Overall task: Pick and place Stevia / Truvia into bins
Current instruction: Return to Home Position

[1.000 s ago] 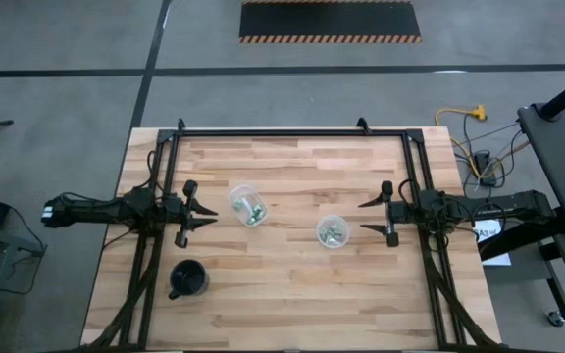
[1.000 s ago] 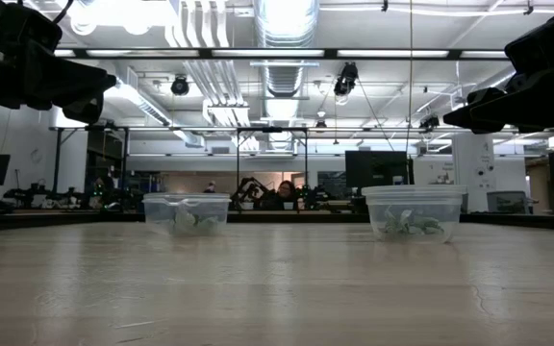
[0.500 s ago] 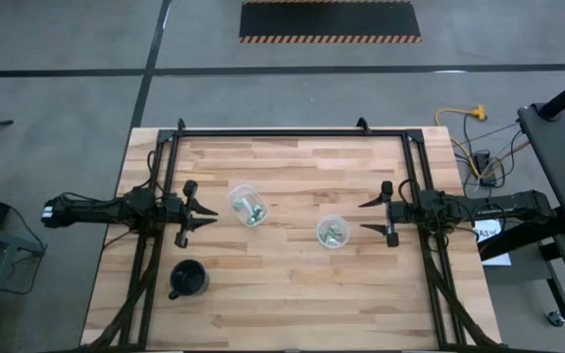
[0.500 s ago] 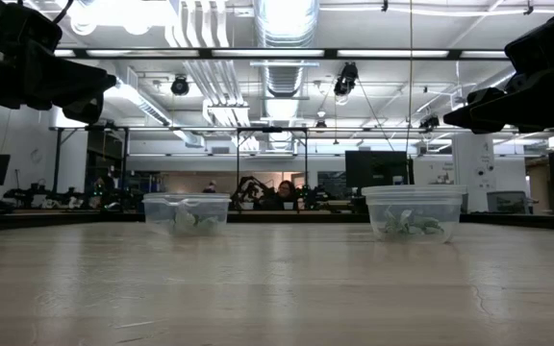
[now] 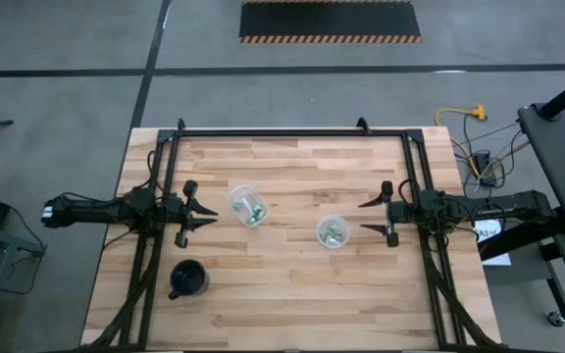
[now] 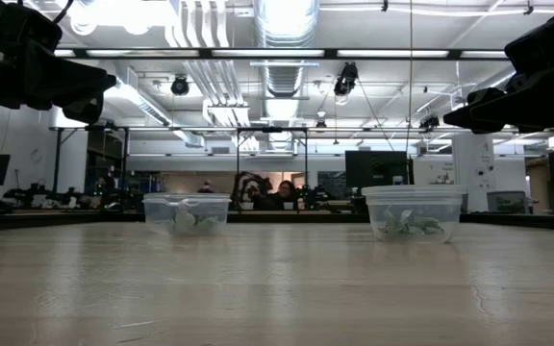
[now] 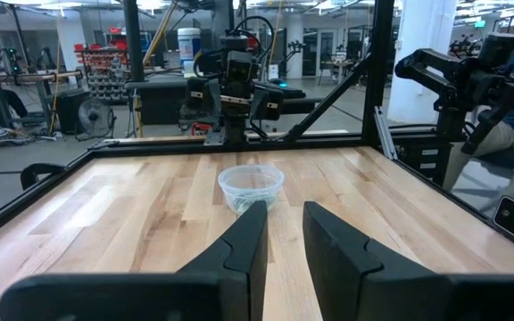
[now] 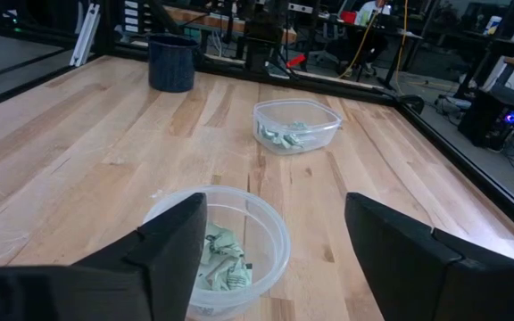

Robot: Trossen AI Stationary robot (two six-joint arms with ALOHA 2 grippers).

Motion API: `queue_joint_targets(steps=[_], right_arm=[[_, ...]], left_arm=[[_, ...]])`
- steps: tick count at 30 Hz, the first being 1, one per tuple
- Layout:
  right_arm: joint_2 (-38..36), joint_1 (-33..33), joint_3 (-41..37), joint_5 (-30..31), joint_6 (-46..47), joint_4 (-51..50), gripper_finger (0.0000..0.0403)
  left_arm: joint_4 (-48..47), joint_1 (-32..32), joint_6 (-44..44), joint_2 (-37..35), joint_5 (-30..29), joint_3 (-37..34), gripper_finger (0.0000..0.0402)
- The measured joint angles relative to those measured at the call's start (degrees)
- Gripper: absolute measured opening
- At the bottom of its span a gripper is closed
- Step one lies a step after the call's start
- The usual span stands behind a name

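1. Across the light butcher-block wooden table (image 5: pixel 292 304), no loose packet is seen in any view. The tiny pale green-and-white sweetener packets (image 8: pixel 223 257) are noted only inside the two bins.
2. The left bin (image 5: pixel 246 205), a small rectangular clear plastic container, is found straight ahead of the left gripper (image 5: pixel 209 216), near it but apart. That gripper's fingers are parted by a narrow gap and nothing is held.
3. The right bin (image 5: pixel 332 231), a round clear container, is found just beside the right gripper (image 5: pixel 364 218), set slightly off its line. Its fingers are spread wide and empty.
4. The packets' long axis cannot be told, as they lie crumpled in a heap in each bin.
5. Judgement: nothing is left to fetch, so a withdrawal is expected. Each gripper points at its own bin, so a pull straight back along the arm's line is called for, away from the bin wall.
6. A black cup (image 5: pixel 187 280) is noted to one side of the left arm, well apart from both bins and off either line.
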Motion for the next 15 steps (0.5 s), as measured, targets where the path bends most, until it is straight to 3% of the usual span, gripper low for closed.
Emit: queue_joint_targets(steps=[15], right_arm=[[0.0, 0.0, 0.0, 0.0, 0.0, 0.0, 0.0260]], left_arm=[[0.0, 0.0, 0.0, 0.0, 0.0, 0.0, 0.0057]])
